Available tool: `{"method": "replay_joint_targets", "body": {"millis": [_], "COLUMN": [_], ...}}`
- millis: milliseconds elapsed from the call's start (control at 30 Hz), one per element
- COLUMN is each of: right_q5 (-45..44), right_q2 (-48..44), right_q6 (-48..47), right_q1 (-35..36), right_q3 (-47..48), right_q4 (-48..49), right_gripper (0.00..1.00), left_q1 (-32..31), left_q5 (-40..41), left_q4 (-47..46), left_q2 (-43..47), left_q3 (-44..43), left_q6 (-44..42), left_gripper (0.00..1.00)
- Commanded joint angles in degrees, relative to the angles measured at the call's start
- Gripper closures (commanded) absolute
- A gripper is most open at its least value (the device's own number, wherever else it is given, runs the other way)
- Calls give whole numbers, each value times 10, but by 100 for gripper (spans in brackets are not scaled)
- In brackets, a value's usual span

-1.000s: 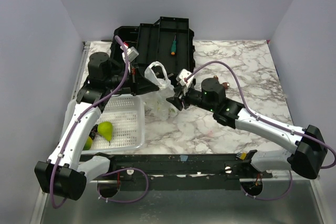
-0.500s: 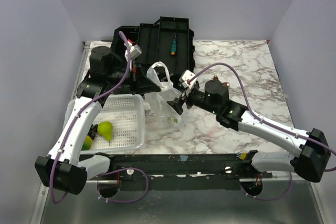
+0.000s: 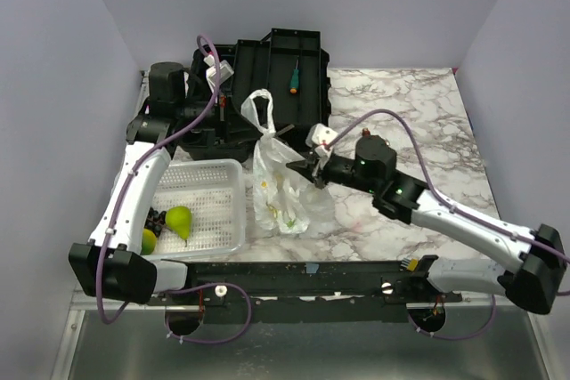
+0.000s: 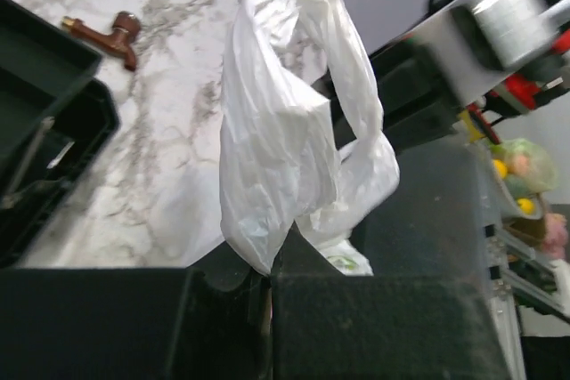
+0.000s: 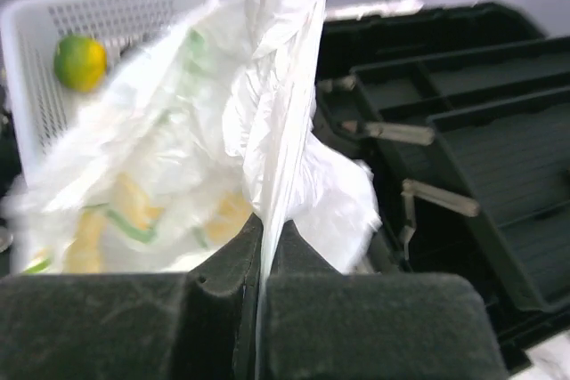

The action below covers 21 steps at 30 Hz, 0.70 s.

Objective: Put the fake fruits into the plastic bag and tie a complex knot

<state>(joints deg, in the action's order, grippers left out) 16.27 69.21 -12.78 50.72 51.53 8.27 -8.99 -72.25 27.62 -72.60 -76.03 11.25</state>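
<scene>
Setting: robot lab test cell. Plain lilac-grey panels [image 3: 53,42] box in a marble-print tabletop [image 3: 401,95]. Left arm [image 3: 134,198] and right arm [image 3: 463,224] stand on a black rail [image 3: 294,275] at the near edge, purple cabling [image 3: 392,116] exposed. Open black tool case [image 3: 267,60] at the back.

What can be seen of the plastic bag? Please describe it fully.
The plastic bag is thin, crinkly, translucent white film with yellow-green print. It hangs from the two pincers above the marble table, its loop handle raised. The left pincer and right pincer are each shut on its gathered plastic.
</scene>
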Motion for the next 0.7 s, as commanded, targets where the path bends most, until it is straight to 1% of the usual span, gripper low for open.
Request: {"method": "replay_joint_targets", "body": {"millis": [0, 67, 133, 200, 267, 300, 367, 400, 433, 500, 533, 567, 600, 667], "right_q5": [0, -6, -5, 13, 7, 10, 17, 28, 39, 40, 43, 44, 42, 44], "right_q2": [-105, -125, -122, -122, -115, -111, -105, -103, -103, -109, -110, -113, -115, -120], "right_q6": [63, 106, 170, 235, 302, 334, 380, 395, 410, 424, 429, 432, 434, 435], "right_q1": [-3, -3, -3, -15, -35, -53, -87, -100, -111, -115, -116, -116, -116, -117], "right_q3": [-39, -32, -10, -3, 0, 1, -1, -2, -4, -9, -13, -17, -21, -33], "right_q4": [-116, -126, -139, -129, -127, -129, -134, -135, -136, -134, -130, -128, -128, -124], "right_gripper": [99, 99, 99, 99, 99, 99, 99, 99, 99, 99, 99, 99, 99, 99], "left_q1": [52, 51, 43, 33, 31, 32, 37, 43, 51, 66, 68, 61, 38, -47], "left_q5": [147, 199, 256, 268, 240, 222, 215, 213, 211, 187, 151, 117, 102, 146], "left_q4": [54, 28, 0, 6, 3, -5, -33, -46, -58, -60, -44, -13, 22, 73], "left_q2": [-31, -39, -48, -53, -35, -12, 42, 69, 100, 152, 171, 194, 217, 254], "left_q3": [-81, -69, -56, -55, -41, -27, 10, 33, 56, 84, 93, 100, 106, 124], "left_q6": [-182, -191, -171, -173, -163, -159, -149, -144, -144, -156, -187, -239, -293, -384], "left_gripper": [100, 100, 100, 100, 77, 57, 29, 21, 17, 16, 16, 17, 19, 22]}}
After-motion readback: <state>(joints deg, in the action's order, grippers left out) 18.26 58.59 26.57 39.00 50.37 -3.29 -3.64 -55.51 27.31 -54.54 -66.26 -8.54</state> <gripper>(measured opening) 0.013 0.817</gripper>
